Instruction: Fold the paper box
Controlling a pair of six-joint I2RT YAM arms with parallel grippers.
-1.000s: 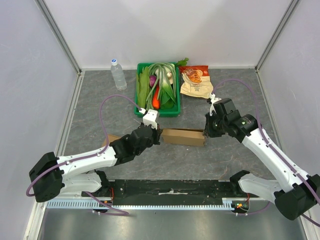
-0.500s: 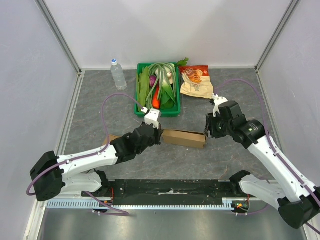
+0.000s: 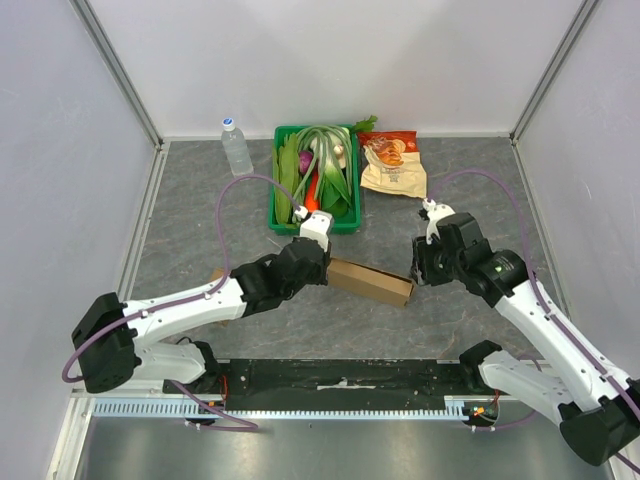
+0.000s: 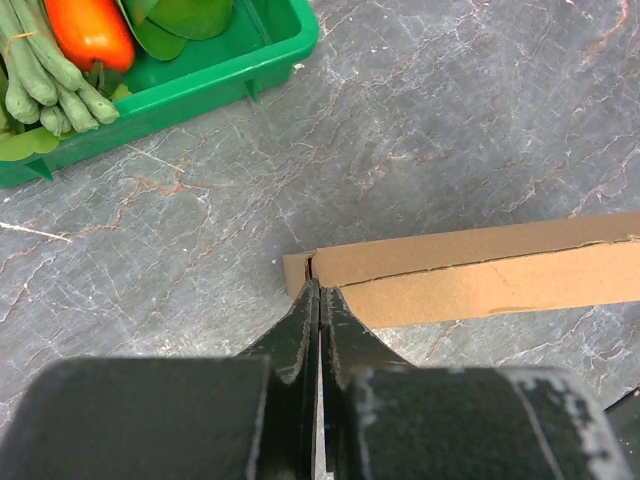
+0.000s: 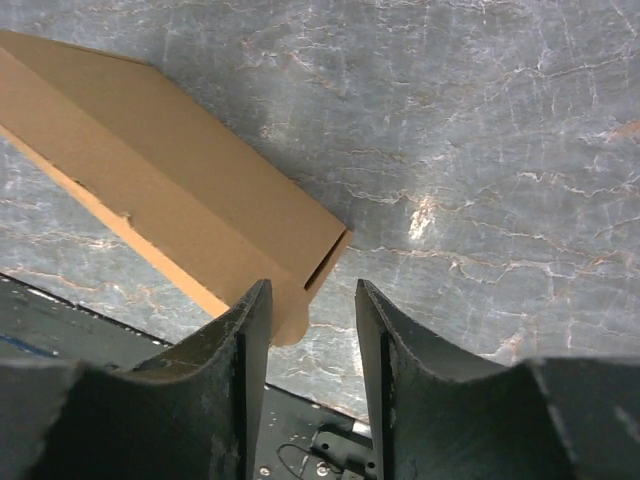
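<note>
The paper box (image 3: 368, 281) is a long flat brown cardboard box held slantwise above the grey table between the arms. My left gripper (image 3: 322, 266) is at its left end. In the left wrist view the gripper (image 4: 320, 292) is shut, its tips pinched on the box (image 4: 470, 275) at the end corner by a slit. My right gripper (image 3: 413, 276) is at the box's right end. In the right wrist view it (image 5: 310, 290) is open, with the corner flap of the box (image 5: 180, 200) just ahead of and partly behind its left finger (image 5: 250, 320).
A green crate of vegetables (image 3: 283, 222) stands behind the box, also in the left wrist view (image 4: 200, 70). A water bottle (image 3: 237, 148) and snack bags (image 3: 392, 165) lie at the back. A brown cardboard piece (image 3: 218, 275) shows under the left arm. The black base rail (image 3: 340, 375) runs along the near edge.
The left gripper has barely moved and still holds the box's left end. The box has turned, its right end swinging toward the near edge. The right gripper has shifted slightly to the right.
</note>
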